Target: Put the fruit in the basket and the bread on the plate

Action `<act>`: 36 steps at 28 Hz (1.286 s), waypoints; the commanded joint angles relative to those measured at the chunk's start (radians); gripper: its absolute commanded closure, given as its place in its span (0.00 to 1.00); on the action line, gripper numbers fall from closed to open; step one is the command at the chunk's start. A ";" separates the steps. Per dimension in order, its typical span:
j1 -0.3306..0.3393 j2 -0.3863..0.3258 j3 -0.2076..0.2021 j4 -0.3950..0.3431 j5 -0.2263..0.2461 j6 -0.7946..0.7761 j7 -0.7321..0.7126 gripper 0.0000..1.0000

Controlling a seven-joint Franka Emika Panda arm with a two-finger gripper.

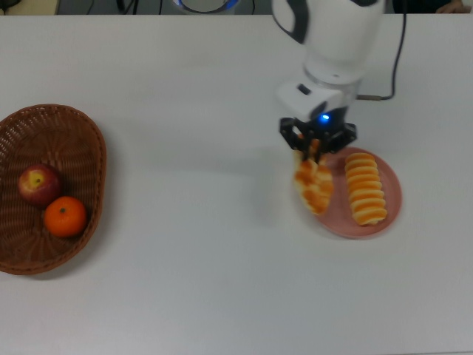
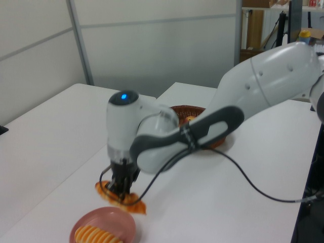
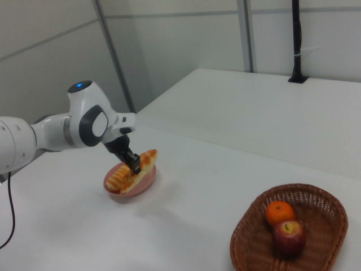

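- Presently the white arm's black two-finger jaws (image 1: 316,148) are clamped on the middle of the braided, pointed golden-brown pastry (image 1: 314,186), which hangs lifted off the white bench (image 1: 222,281).
- Directly beneath the jaws lies the round pale pink plate (image 1: 331,222); in the top view the pastry overlaps the plate's left rim.
- Just beside the jaws, toward the top view's right, the ribbed golden roll with pale cross stripes (image 1: 366,188) lies on the plate, alongside the held pastry.
- Well apart from the jaws, at the top view's left edge, sits the large oval reddish-brown wicker basket (image 1: 81,133).
- Inside the basket the dark red apple with a yellow patch (image 1: 39,183) and the bright orange tangerine (image 1: 65,216) rest just beside each other.
- No brand, label or writing can be read anywhere; only a small blue light glows just above the jaws.
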 commanded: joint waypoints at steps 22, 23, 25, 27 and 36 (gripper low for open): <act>0.048 0.056 -0.015 0.048 -0.114 0.070 0.160 0.00; 0.045 0.046 -0.015 0.048 -0.114 0.055 0.159 0.00; 0.042 0.014 -0.012 0.048 -0.107 0.024 0.158 0.00; 0.042 -0.009 -0.011 0.048 -0.097 0.003 0.153 0.00; -0.027 -0.164 -0.020 0.047 0.034 -0.316 -0.115 0.00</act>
